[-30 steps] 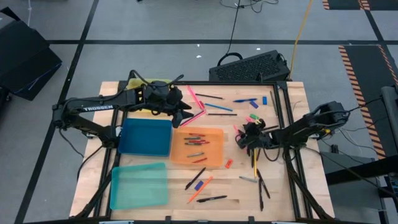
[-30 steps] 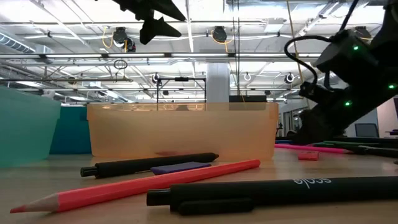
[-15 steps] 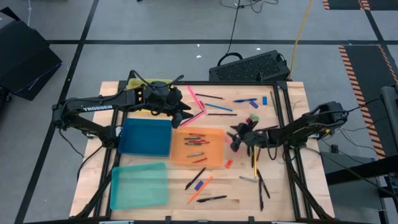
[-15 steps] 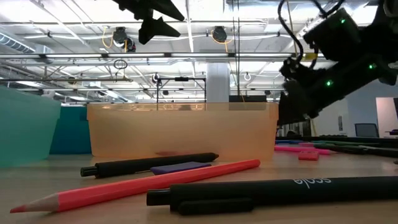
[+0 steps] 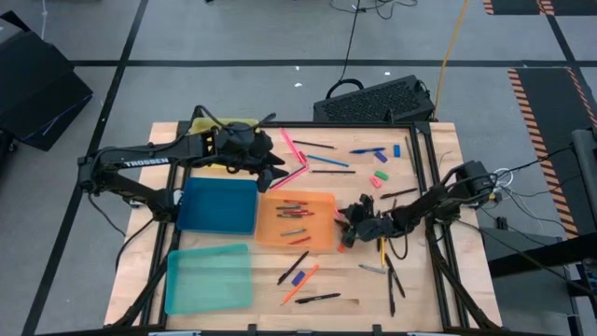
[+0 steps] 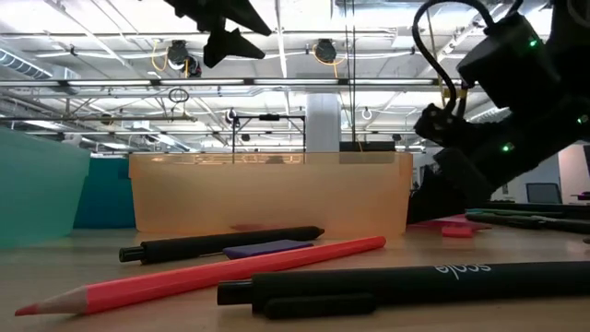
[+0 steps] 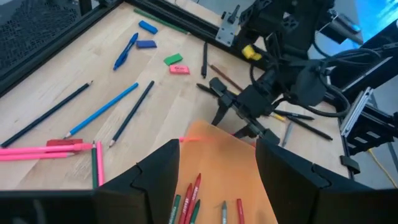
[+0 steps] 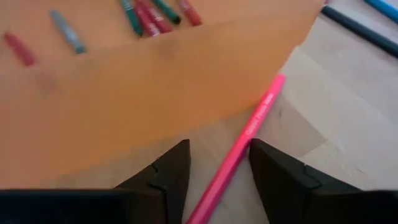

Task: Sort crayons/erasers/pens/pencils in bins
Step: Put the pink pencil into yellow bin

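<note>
A long pink pencil (image 8: 249, 134) lies on the table beside the orange bin's (image 5: 320, 235) right wall; in the high view only a bit of it shows by the fingers. My right gripper (image 8: 219, 168) is low over it and open, one finger on each side of the pencil; I see no touch. In the high view the right gripper (image 5: 345, 222) is at the bin's right edge. Several crayons (image 5: 294, 210) lie in the orange bin. My left gripper (image 5: 277, 171) hangs open above the bin's far left corner, holding nothing.
Blue bin (image 5: 219, 203) and teal bin (image 5: 207, 277) lie left of the orange one; the yellow bin (image 5: 238, 124) is under the left arm. Pink pencils (image 5: 291, 175), erasers (image 5: 380, 175) and dark pens (image 5: 317, 299) are scattered on the wood. A black frame rail (image 5: 424, 177) runs along the right.
My right gripper has moved toward the table's left and near edges and come down beside the orange bin's right wall, over the pink pencil. The pencil has stayed where it was.
</note>
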`<action>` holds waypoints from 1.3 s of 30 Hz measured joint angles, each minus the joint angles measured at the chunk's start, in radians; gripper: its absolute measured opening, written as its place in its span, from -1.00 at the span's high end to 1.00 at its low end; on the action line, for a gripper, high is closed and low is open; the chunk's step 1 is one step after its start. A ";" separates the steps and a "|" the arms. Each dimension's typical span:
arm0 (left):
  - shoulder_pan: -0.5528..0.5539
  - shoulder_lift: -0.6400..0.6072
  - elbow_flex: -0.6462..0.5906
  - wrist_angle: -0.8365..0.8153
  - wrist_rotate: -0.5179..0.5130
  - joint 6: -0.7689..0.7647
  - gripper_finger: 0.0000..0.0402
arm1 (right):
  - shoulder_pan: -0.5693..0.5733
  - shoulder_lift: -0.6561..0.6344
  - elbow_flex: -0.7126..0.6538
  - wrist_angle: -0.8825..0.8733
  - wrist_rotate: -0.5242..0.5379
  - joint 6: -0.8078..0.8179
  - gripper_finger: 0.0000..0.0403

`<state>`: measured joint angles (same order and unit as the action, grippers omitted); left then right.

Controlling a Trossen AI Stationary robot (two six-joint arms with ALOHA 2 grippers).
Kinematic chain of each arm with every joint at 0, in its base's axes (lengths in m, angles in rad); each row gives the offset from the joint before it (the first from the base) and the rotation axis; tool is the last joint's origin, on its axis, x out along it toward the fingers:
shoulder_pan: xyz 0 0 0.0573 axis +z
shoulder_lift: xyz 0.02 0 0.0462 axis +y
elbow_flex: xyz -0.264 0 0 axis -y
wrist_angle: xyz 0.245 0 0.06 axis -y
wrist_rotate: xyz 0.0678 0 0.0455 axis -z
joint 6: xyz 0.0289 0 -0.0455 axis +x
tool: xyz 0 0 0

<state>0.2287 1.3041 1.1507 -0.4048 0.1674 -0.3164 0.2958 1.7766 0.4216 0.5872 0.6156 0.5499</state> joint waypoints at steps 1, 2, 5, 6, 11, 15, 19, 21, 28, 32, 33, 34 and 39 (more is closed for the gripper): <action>0.000 0.000 0.000 -0.007 -0.006 0.000 -0.06 | 0.000 0.009 -0.004 -0.020 0.022 0.016 0.26; 0.000 0.000 0.000 -0.013 -0.016 0.000 -0.06 | -0.002 0.018 -0.008 -0.027 0.042 0.030 0.30; 0.000 0.000 0.000 -0.029 -0.036 -0.007 -0.06 | -0.021 0.023 -0.031 -0.032 0.064 0.051 0.48; 0.000 0.000 0.000 -0.028 -0.038 -0.013 -0.06 | -0.032 0.023 -0.039 -0.031 0.070 0.062 0.55; 0.001 -0.025 -0.001 -0.028 -0.097 -0.053 -0.06 | -0.080 0.023 -0.082 -0.001 0.097 0.127 0.90; 0.001 -0.053 -0.001 -0.050 -0.099 -0.053 -0.06 | -0.112 0.026 -0.114 -0.014 0.216 0.102 0.91; 0.001 -0.082 0.000 -0.067 -0.099 -0.053 -0.06 | -0.161 0.026 -0.133 0.005 0.247 0.087 0.89; 0.001 -0.089 -0.001 -0.072 -0.099 -0.055 -0.06 | -0.186 0.028 -0.141 0.035 0.249 0.045 0.93; 0.001 -0.087 -0.001 -0.074 -0.107 -0.072 -0.06 | -0.228 -0.049 -0.147 0.174 0.218 -0.211 0.94; -0.002 -0.086 -0.001 -0.046 -0.154 -0.034 -0.06 | -0.240 -0.214 -0.141 0.201 0.209 -0.329 0.94; -0.004 -0.086 -0.001 -0.024 -0.164 -0.027 -0.06 | -0.239 -0.266 -0.141 0.211 0.209 -0.358 0.94; -0.004 -0.089 -0.001 -0.005 -0.170 -0.021 -0.06 | -0.240 -0.314 -0.141 0.230 0.206 -0.390 0.94; -0.009 -0.078 -0.001 0.148 -0.177 0.000 -0.06 | -0.244 -0.559 -0.132 0.352 0.114 -0.484 0.94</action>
<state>0.2195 1.2257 1.1498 -0.2573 -0.0101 -0.3166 0.0521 1.2175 0.2896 0.9391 0.7300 0.0662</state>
